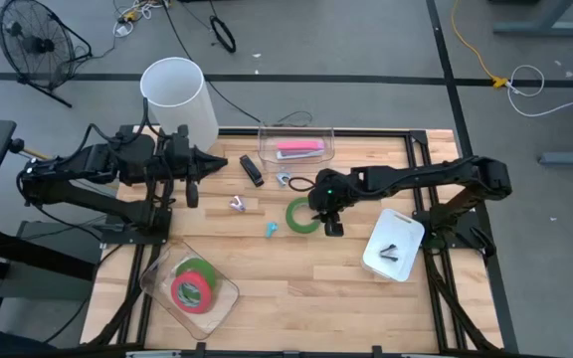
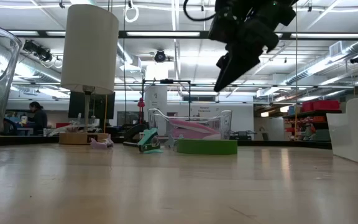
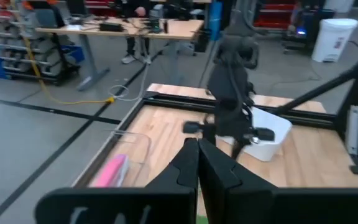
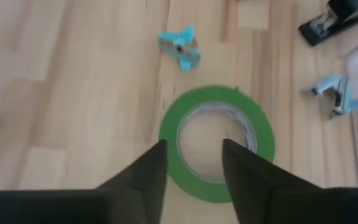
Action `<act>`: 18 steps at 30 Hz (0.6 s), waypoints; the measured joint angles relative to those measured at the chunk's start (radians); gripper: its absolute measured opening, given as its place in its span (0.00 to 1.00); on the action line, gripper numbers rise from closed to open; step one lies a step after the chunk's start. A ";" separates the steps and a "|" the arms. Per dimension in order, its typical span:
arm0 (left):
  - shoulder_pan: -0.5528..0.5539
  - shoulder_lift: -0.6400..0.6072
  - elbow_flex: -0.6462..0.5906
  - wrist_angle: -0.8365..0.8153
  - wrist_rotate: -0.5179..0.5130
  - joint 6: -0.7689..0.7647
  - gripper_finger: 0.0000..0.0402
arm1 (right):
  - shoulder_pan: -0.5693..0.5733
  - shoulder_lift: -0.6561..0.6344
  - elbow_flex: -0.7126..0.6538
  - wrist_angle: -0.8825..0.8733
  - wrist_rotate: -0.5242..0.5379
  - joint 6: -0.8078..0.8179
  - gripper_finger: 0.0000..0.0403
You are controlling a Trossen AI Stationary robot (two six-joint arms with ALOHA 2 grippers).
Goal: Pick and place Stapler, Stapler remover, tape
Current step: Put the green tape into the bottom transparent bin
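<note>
The right gripper (image 4: 193,163), fingers apart, hangs above the green tape (image 4: 216,143) lying centre-frame on the table (image 4: 73,93); I'd lower squarely so one finger drops inside the ring.

Left arm: folded at the left edge of the table, forearm reaching inward along the far side, level above the surface. Left gripper (image 1: 219,163): fingers pressed together into one dark wedge, nothing between them, pointing toward the table's middle.

Right arm: stretched from the right edge toward the centre, wrist bent downward, raised above the tabletop. Right gripper (image 4: 193,163): two dark fingers (image 4: 150,168) parted with a clear gap between them, pointing down at the table, holding nothing; a green light glows on the wrist.
</note>
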 joint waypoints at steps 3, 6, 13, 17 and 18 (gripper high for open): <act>0.010 -0.004 0.000 -0.001 -0.007 0.001 0.02 | 0.001 0.045 0.000 0.000 0.011 -0.024 0.50; 0.019 -0.003 0.000 -0.013 -0.007 0.001 0.01 | 0.006 0.090 0.000 0.001 0.012 -0.061 0.59; 0.031 -0.002 0.000 -0.024 -0.007 0.000 0.03 | 0.031 0.183 0.000 0.002 0.012 -0.169 0.70; 0.030 -0.002 0.000 -0.024 -0.007 -0.001 0.02 | 0.039 0.227 0.000 0.028 0.028 -0.203 0.70; 0.030 -0.002 0.000 -0.023 -0.007 -0.004 0.02 | 0.040 0.238 0.000 0.033 0.041 -0.204 0.70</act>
